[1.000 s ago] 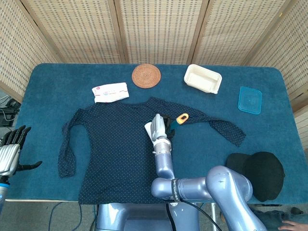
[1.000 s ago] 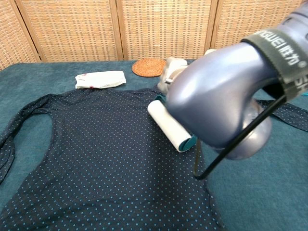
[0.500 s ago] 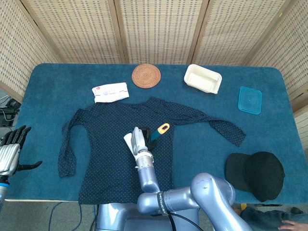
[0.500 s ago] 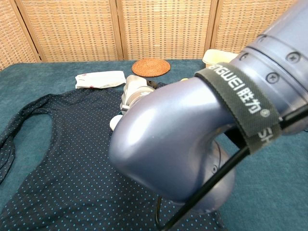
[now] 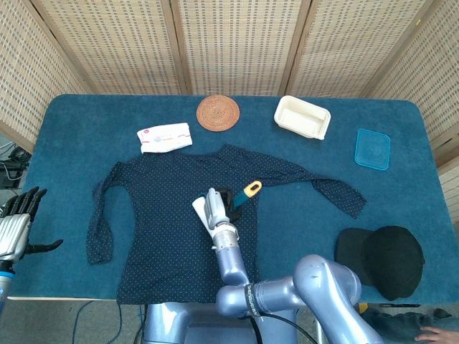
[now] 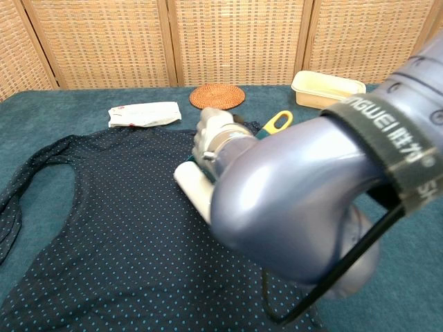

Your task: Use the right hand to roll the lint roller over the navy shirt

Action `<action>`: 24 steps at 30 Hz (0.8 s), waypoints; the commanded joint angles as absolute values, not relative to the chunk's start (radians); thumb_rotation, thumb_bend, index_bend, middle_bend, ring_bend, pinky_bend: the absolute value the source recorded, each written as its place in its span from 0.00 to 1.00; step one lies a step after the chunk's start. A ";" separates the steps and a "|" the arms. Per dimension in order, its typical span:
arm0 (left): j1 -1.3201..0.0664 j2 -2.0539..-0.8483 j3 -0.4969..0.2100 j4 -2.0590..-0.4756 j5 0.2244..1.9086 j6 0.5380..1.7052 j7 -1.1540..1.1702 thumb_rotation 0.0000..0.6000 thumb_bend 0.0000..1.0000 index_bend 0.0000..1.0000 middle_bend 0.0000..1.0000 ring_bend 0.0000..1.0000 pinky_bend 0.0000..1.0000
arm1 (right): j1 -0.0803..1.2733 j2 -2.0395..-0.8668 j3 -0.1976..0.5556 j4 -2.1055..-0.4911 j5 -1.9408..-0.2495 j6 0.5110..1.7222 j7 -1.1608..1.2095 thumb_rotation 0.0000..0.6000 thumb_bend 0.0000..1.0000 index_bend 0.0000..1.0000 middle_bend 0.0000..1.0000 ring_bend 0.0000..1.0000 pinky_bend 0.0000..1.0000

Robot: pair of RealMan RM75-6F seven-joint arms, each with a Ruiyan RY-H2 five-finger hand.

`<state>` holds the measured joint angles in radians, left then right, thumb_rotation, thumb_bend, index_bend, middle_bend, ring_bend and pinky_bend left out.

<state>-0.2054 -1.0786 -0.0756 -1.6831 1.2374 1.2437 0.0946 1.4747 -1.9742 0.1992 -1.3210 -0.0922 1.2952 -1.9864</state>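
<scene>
The navy dotted shirt [image 5: 158, 215] [image 6: 104, 228] lies flat in the middle of the blue table, sleeves spread. My right hand [image 5: 219, 209] [image 6: 216, 138] holds the lint roller over the shirt's middle. Its white roll [image 5: 200, 211] [image 6: 194, 191] lies on the fabric and its yellow-tipped handle [image 5: 251, 189] [image 6: 277, 122] points up and to the right. The big right arm fills the lower right of the chest view and hides that part of the shirt. My left hand [image 5: 18, 222] hangs off the table's left edge, fingers apart, holding nothing.
A white packet [image 5: 165, 137], a round woven coaster [image 5: 217, 112], a white tray [image 5: 302, 117] and a blue lid [image 5: 372, 148] lie along the far side. A black cap [image 5: 384, 258] sits at the near right.
The right hand swept the roller left across the shirt, then came back slightly to the right. The left hand has stayed still.
</scene>
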 commanded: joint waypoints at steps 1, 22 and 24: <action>-0.206 -1.080 -0.076 -1.682 1.236 1.243 0.097 1.00 0.00 0.00 0.00 0.00 0.00 | 1.434 -1.935 0.164 -1.320 -0.101 1.296 -1.969 1.00 0.87 0.73 1.00 1.00 1.00; -0.207 -1.089 -0.074 -1.695 1.235 1.256 0.127 1.00 0.00 0.00 0.00 0.00 0.00 | 1.425 -1.972 0.223 -1.310 -0.111 1.295 -1.971 1.00 0.87 0.72 1.00 1.00 1.00; -0.206 -1.088 -0.074 -1.695 1.234 1.256 0.125 1.00 0.00 0.00 0.00 0.00 0.00 | 1.440 -1.993 0.233 -1.310 -0.113 1.299 -1.981 1.00 0.87 0.72 1.00 1.00 1.00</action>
<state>-0.2063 -1.0885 -0.0737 -1.6953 1.2347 1.2564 0.1257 1.4287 -1.9775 0.2234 -1.3074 -0.1092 1.2949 -1.9711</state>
